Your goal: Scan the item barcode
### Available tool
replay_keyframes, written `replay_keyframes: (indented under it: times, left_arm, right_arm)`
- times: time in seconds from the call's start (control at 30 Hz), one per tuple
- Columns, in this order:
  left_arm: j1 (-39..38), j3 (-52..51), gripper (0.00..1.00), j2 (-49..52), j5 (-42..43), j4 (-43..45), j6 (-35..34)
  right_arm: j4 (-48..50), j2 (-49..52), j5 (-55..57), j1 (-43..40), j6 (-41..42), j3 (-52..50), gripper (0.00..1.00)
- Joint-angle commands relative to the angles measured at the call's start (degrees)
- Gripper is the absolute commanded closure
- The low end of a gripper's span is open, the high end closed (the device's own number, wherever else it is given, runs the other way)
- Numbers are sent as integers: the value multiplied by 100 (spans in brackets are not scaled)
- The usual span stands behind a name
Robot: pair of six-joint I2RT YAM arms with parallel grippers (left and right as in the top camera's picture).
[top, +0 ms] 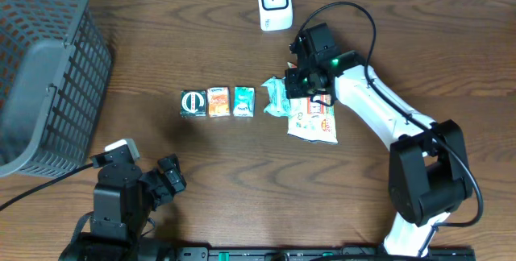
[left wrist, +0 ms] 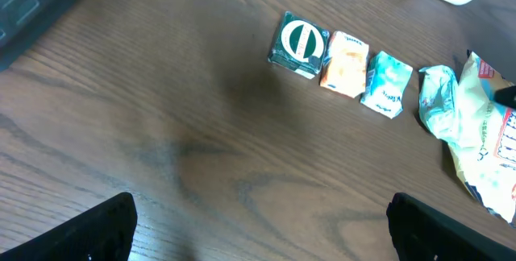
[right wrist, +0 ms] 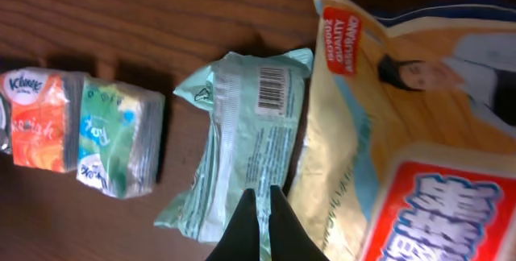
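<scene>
A pale green packet (right wrist: 234, 132) lies on the wooden table with its barcode (right wrist: 273, 89) facing up, between a teal tissue pack (right wrist: 117, 136) and a large yellow snack bag (right wrist: 403, 132). My right gripper (right wrist: 263, 192) is shut, its tips just above the packet's right edge, by the bag; I cannot tell whether any wrapper is pinched. From overhead the right gripper (top: 302, 84) sits over the packet (top: 276, 97) and the bag (top: 313, 120). A white scanner (top: 274, 3) stands at the far edge. My left gripper (left wrist: 258, 229) is open above bare wood with nothing between its fingers.
A dark green box (top: 193, 102), an orange tissue pack (top: 218, 101) and the teal pack (top: 243, 101) lie in a row left of the packet. A grey mesh basket (top: 40, 68) fills the far left. The left gripper (top: 171, 179) stays near the front edge.
</scene>
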Motion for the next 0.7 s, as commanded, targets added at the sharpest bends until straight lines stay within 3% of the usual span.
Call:
replay_keyframes:
  times: [0.0, 0.37, 0.67]
  left_arm:
    - [15, 11, 2, -31, -15, 4, 11]
    - [13, 11, 3, -31, -15, 4, 11]
    - [15, 11, 2, -31, -15, 4, 11]
  right_arm:
    - [111, 361, 46, 96, 83, -35, 99]
    - [212, 756, 271, 205, 81, -35, 99]
    - [374, 756, 273, 780, 81, -35, 99]
